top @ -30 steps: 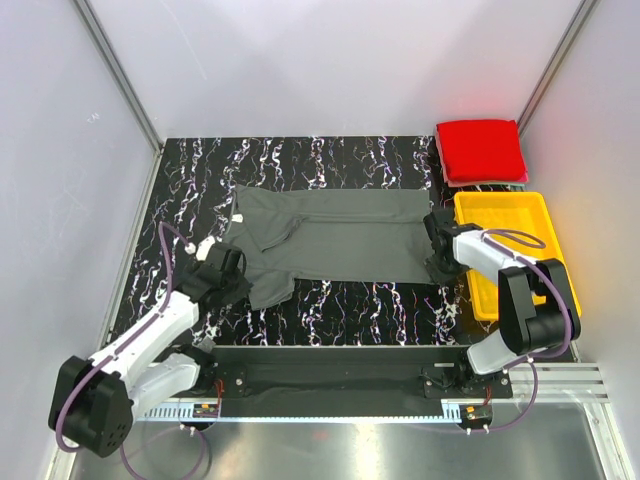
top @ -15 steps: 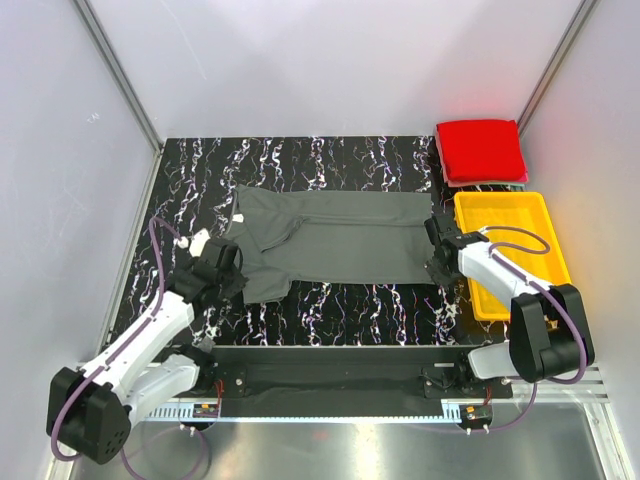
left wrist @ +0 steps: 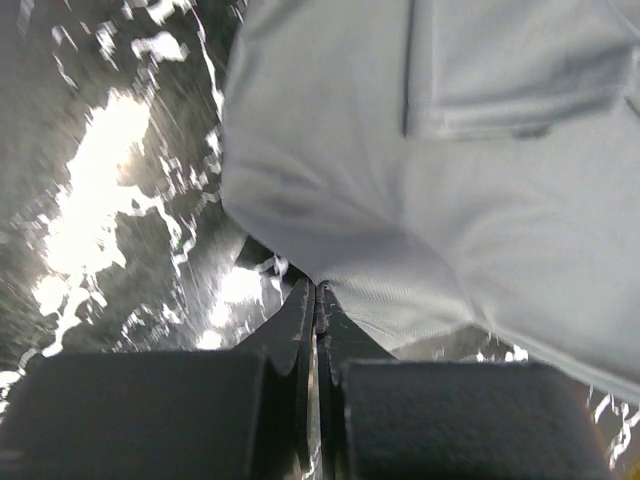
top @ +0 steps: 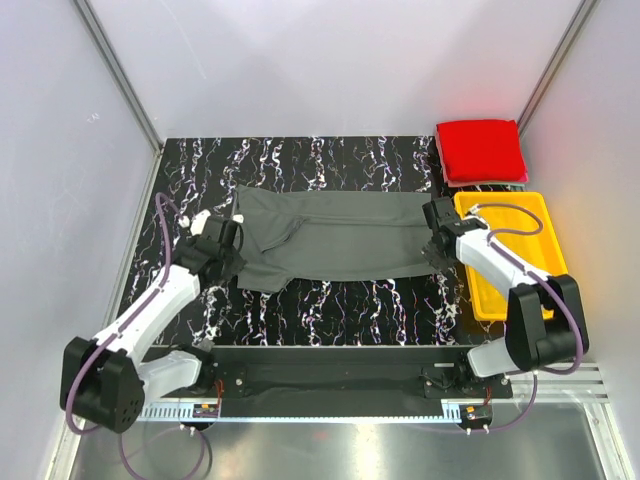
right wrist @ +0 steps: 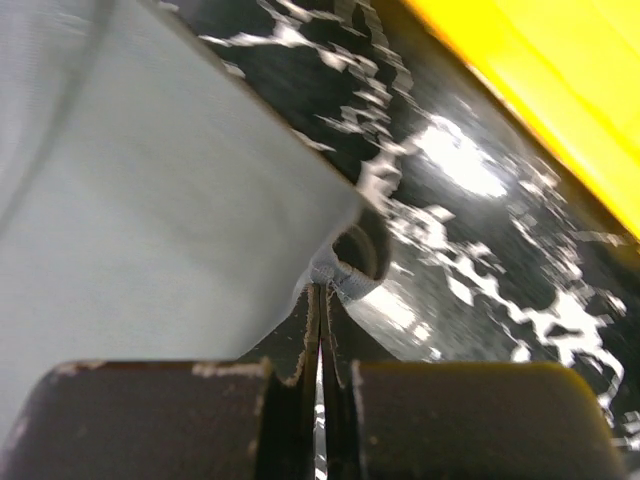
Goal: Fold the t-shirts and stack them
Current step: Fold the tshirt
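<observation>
You have the grey t-shirt [top: 340, 235] spread across the middle of the black marbled bench [top: 330, 310], its long side running left to right. Its collar end is on the left and its hem on the right.

Your left hand [left wrist: 315, 300] has its 2 fingers pressed together on the near left edge of the shirt. In the left wrist view the cloth is pinched right at the fingertips and fans out away from them. A sleeve seam shows further up, and there is a dark gap under the fabric beside the grip.

Your right hand [right wrist: 320, 290] is clamped on the shirt too, at the near right corner. In the right wrist view the hemmed corner curls into a small loop just above the closed fingertips, and the rest of the fabric stretches off to the left.

From above, both arms reach in from the near edge, 1 at each end of the shirt's near side. The shirt is drawn fairly straight between the 2 grips.

The yellow tray [top: 545, 215] sits on the right side of the bench, just beside your right hand. Beyond it, in the far right corner, a folded red t-shirt [top: 482, 150] lies on top of another folded item, of which only the thin edges show.
</observation>
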Tool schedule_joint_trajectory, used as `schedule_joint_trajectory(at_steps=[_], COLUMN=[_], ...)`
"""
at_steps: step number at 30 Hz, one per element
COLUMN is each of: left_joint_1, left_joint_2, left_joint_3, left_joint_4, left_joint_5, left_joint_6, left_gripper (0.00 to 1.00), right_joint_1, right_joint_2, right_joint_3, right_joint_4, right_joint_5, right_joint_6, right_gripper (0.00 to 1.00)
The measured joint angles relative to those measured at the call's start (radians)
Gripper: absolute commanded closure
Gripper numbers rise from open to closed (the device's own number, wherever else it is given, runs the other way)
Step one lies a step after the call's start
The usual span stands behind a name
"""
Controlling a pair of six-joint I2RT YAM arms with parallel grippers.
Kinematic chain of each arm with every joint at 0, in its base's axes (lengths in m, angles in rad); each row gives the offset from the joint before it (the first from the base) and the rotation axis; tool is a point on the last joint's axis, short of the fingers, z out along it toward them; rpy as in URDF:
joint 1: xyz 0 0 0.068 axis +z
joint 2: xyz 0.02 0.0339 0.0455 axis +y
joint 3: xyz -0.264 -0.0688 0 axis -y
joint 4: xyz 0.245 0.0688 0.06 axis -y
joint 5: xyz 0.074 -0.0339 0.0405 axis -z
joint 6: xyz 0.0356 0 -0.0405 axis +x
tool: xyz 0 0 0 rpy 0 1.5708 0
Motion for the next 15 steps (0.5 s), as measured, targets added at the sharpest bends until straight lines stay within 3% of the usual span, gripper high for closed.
schedule_joint_trajectory(at_steps=[15], left_joint_1=[0.170], left_joint_2=[0.338], left_joint_3=[0.314], left_joint_4=[0.034], left_joint_5=[0.076], left_joint_6=[0.164], left_gripper=[1.00], right_joint_1=[0.000], right_joint_2=[0.223], right_joint_3=[0.246], right_joint_4=[0.017], right_joint_5=[0.053], right_joint_6=[-0.193], right_gripper=[1.00])
